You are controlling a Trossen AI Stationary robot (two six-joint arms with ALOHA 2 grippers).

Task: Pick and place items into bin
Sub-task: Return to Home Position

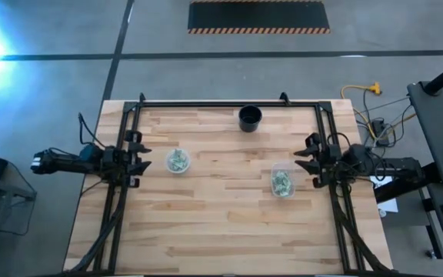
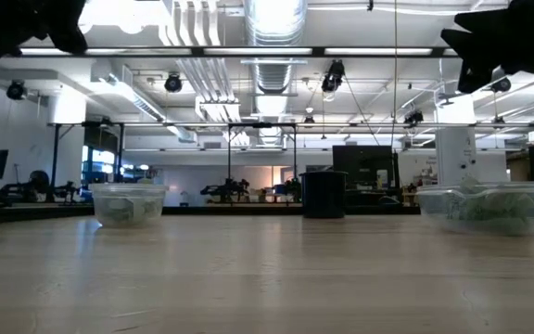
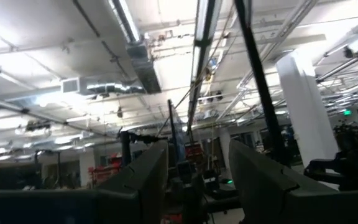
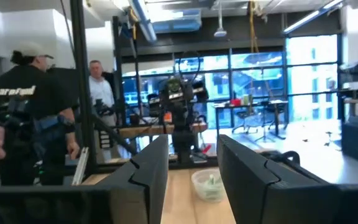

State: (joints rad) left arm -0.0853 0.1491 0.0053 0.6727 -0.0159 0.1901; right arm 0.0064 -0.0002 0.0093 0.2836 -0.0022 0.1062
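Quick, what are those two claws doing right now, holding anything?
Left gripper: open, holding nothing, at the table's left edge.
Right gripper: open, holding nothing, at the table's right edge.

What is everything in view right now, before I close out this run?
Table: one, pale wood, under both arms.
Left tub: one, clear, table's left part.
Right tub: one, clear, table's right part.
Packets: count unclear, pale green and white, inside both tubs.
Cup: one, black, far edge, middle.
People: two, one in dark, one in white, beyond the table.
Left pincer: dark, open, left edge.
Right pincer: dark, open, right edge.
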